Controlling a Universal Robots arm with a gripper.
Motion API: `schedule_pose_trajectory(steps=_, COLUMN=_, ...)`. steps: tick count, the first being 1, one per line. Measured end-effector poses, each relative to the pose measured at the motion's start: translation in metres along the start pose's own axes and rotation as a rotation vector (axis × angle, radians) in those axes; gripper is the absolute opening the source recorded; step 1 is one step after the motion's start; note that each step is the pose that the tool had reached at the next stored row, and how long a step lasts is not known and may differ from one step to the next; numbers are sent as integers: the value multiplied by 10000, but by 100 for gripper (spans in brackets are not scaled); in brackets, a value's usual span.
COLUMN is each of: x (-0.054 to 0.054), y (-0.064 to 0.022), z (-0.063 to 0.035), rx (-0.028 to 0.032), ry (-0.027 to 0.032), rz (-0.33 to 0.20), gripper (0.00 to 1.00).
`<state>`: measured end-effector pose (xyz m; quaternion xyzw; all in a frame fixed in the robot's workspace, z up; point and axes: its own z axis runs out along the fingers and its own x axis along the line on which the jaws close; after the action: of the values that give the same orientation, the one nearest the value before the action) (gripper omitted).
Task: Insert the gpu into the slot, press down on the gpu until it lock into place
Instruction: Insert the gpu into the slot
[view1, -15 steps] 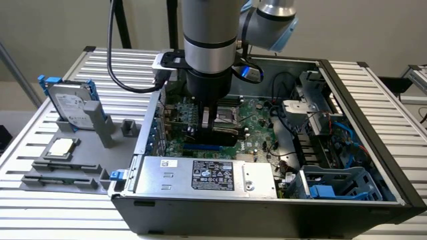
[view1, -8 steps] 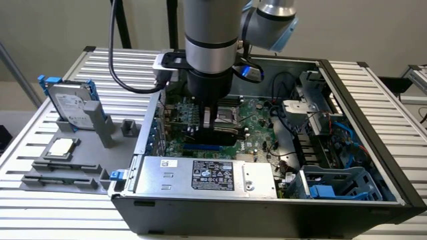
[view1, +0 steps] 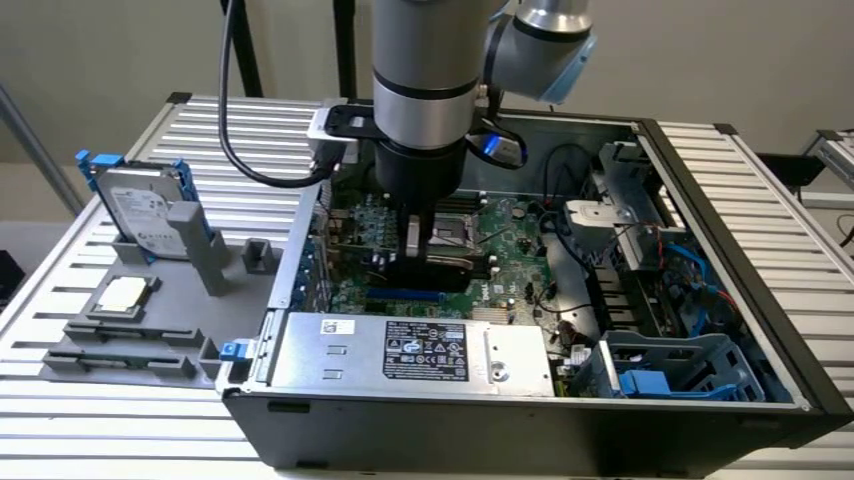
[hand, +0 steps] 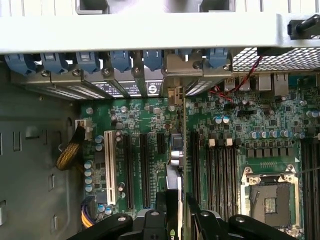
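Note:
In the exterior view my gripper (view1: 422, 258) reaches down into the open computer case and is shut on the gpu (view1: 438, 272), a black card held on edge over the green motherboard (view1: 514, 235). Directly under the card's lower edge shows a short stretch of the blue slot (view1: 404, 296); I cannot tell whether they touch. The wrist view looks along the gpu (hand: 175, 165) edge-on. It runs from its metal bracket (hand: 179, 67) at the case's rear wall back to my fingers (hand: 159, 202). The card covers the slot there.
A silver power-supply box (view1: 414, 350) lies along the case's near side. Black memory slots (hand: 220, 170) and the CPU socket (hand: 270, 200) flank the card, with a white slot (hand: 110, 165) opposite. A hard drive (view1: 140, 210) and a chip (view1: 123, 293) sit on the outside rack.

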<state>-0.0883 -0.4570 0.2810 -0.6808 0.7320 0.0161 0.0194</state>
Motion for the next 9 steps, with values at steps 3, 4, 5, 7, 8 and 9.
schedule_pose_trajectory(steps=3, x=-2, y=-13, z=6, rx=-69, ry=6, rz=4, gripper=26)
schedule_pose_trajectory(steps=4, x=-3, y=-26, z=9, rx=-78, ry=6, rz=5, gripper=26)
schedule_pose_trajectory(steps=5, x=-3, y=-38, z=12, rx=-82, ry=5, rz=5, gripper=26)
schedule_pose_trajectory(steps=7, x=-4, y=-51, z=20, rx=-87, ry=7, rz=5, gripper=26)
schedule_pose_trajectory(steps=8, x=-4, y=-51, z=29, rx=-96, ry=8, rz=6, gripper=26)
schedule_pose_trajectory(steps=9, x=-3, y=-51, z=40, rx=-107, ry=9, rz=8, gripper=26)
